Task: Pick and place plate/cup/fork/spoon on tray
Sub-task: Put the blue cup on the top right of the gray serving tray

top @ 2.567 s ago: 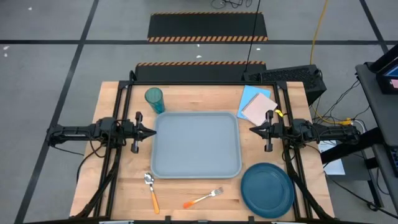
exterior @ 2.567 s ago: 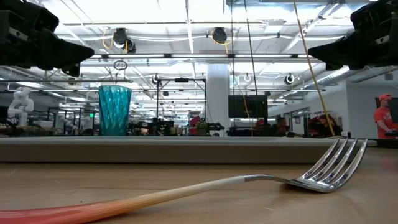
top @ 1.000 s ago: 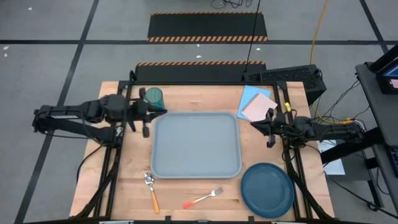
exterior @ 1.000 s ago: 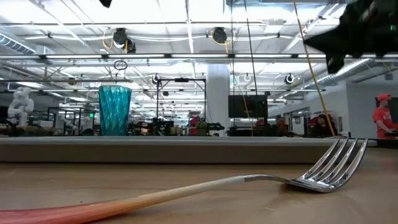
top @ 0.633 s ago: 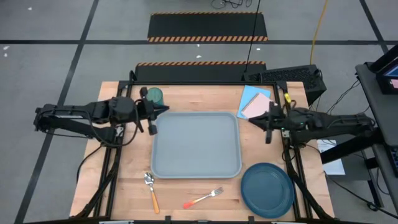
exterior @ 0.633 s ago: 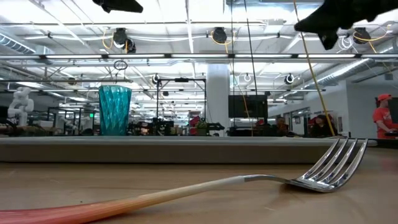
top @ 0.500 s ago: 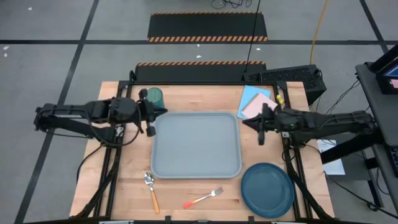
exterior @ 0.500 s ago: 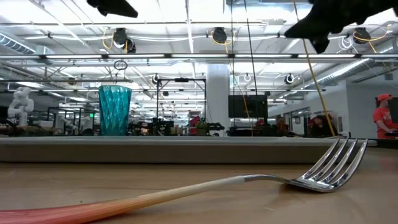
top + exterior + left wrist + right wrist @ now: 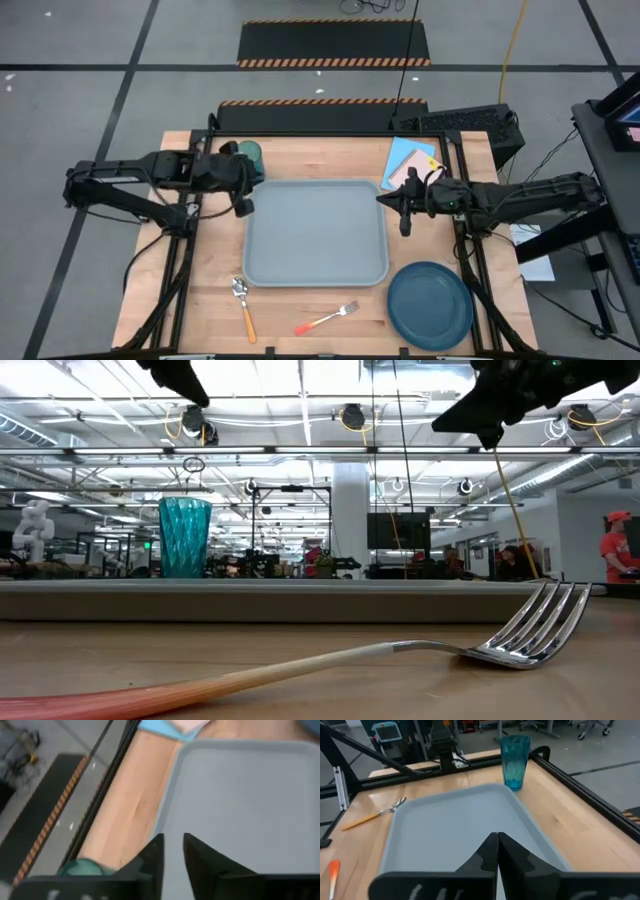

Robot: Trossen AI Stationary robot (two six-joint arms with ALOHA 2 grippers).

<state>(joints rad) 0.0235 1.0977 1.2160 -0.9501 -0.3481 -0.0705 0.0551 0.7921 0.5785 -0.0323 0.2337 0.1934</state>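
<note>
The grey-blue tray (image 9: 315,232) lies in the middle of the table. The teal cup (image 9: 250,151) stands upright on the wood beside the tray's far left corner. It also shows in the low view (image 9: 185,537) and the right wrist view (image 9: 514,760). My left gripper (image 9: 252,185) hovers next to the cup, over the tray's far left corner, its fingers (image 9: 155,855) a narrow gap apart and empty. My right gripper (image 9: 381,198) is shut and empty above the tray's right rim. The plate (image 9: 430,305), fork (image 9: 325,320) and spoon (image 9: 243,305) lie on the wood near the front edge.
A light blue paper sheet with a pink sheet on it (image 9: 412,168) lies at the table's far right. A black frame rail (image 9: 320,135) runs along the far edge. In the low view the fork (image 9: 400,655) lies in front of the tray's near rim (image 9: 300,600).
My left gripper has drawn closer to the cup and risen, staying over the tray's far left corner. My right gripper has gone toward the table's left, from beside the tray to above its right rim. No tableware has moved.
</note>
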